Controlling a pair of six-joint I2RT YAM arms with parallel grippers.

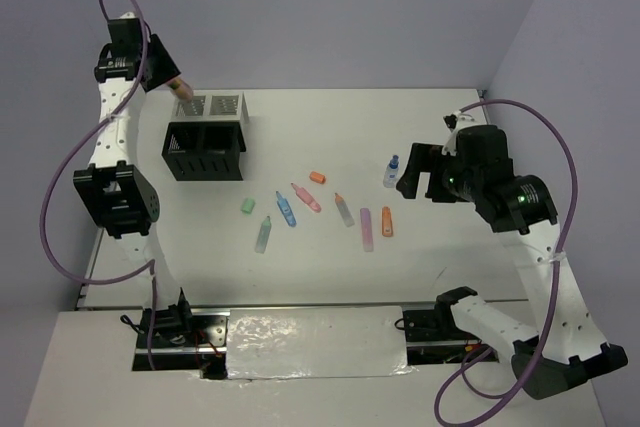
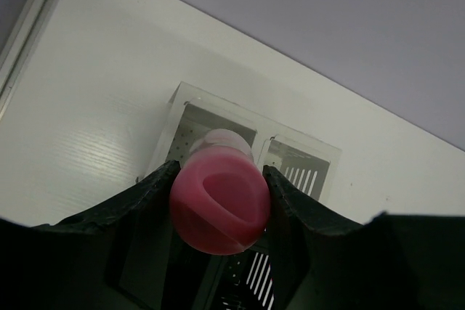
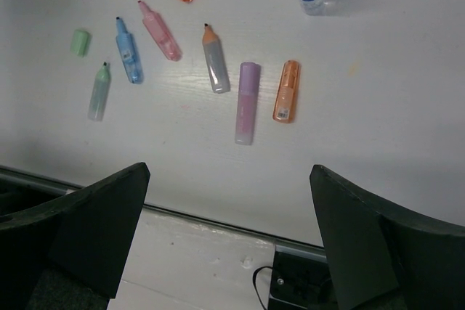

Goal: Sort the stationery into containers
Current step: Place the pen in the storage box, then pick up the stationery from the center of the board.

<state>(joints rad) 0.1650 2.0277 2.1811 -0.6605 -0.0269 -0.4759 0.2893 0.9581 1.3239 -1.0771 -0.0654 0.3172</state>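
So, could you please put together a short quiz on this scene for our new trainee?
1. True or false: the right tool is open and holds nothing.
2. What is clamped in the left tool? A) a stapler B) the pink-capped bottle C) a ruler
3. Name the container that the held item hangs over.

Key: 1 true. 2 B. 3 the white organizer, at its left compartment.
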